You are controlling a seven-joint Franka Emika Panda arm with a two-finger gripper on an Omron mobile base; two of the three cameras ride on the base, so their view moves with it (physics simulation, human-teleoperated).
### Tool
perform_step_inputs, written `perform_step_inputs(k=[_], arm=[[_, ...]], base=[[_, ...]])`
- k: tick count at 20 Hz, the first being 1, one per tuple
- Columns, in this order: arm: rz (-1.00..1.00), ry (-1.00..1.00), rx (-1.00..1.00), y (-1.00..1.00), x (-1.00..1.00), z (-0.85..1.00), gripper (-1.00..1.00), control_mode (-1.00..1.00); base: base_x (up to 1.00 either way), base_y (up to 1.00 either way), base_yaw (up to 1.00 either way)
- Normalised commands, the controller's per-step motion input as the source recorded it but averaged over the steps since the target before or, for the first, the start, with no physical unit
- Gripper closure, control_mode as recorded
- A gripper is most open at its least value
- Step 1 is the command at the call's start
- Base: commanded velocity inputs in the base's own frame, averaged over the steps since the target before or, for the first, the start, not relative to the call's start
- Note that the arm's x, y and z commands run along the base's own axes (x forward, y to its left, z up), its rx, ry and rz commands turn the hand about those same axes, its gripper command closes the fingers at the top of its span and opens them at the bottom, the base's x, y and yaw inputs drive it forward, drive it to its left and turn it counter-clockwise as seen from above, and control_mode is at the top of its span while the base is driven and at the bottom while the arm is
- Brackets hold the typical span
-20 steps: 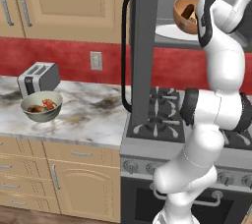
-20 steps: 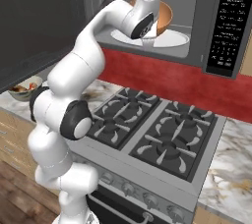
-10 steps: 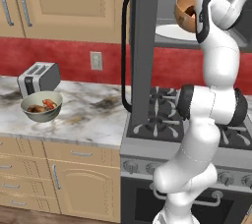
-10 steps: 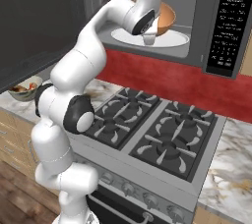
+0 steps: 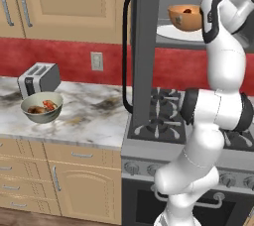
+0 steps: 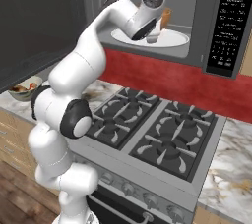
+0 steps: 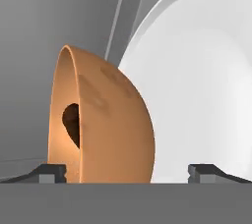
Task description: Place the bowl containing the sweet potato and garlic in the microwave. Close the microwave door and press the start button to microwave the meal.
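Now released: gripper [image 7: 127, 171] jaws spread wide, bowl [image 5: 184, 18] resting on microwave [image 6: 211, 16] turntable; next, withdraw and close door.

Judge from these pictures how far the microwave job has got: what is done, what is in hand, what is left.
Done: the bowl is inside the microwave, over the white turntable plate. In hand: the gripper stands open with its fingertips either side of the bowl; whether the bowl rests flat is unclear. Left: the microwave door stands open, and the start button on the control panel is unpressed.
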Motion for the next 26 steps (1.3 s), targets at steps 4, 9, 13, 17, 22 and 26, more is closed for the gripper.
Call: perform_step_inputs(k=[4,9,13,17,22,26], arm=[[0.00,-0.26,-0.06,0.08,0.00,0.00,-1.00,-1.00],[0.00,-0.07,-0.15,0.04,-0.44,0.20,-1.00,-1.00],[0.00,0.00,-0.22,0.00,-0.98,0.48,-1.00,-1.00],[0.05,0.04,-0.27,0.00,-1.00,0.59,-1.00,-1.00],[0.20,0.09,-0.47,0.18,-1.00,0.28,-1.00,-1.00],[0.33,0.13,-0.63,0.48,-1.00,0.01,-1.00,-1.00]], base=[[0.00,0.00,0.00],[0.00,0.00,0.00],[0.00,0.00,0.00],[0.00,0.00,0.00],[0.00,0.00,0.00],[0.00,0.00,0.00]])
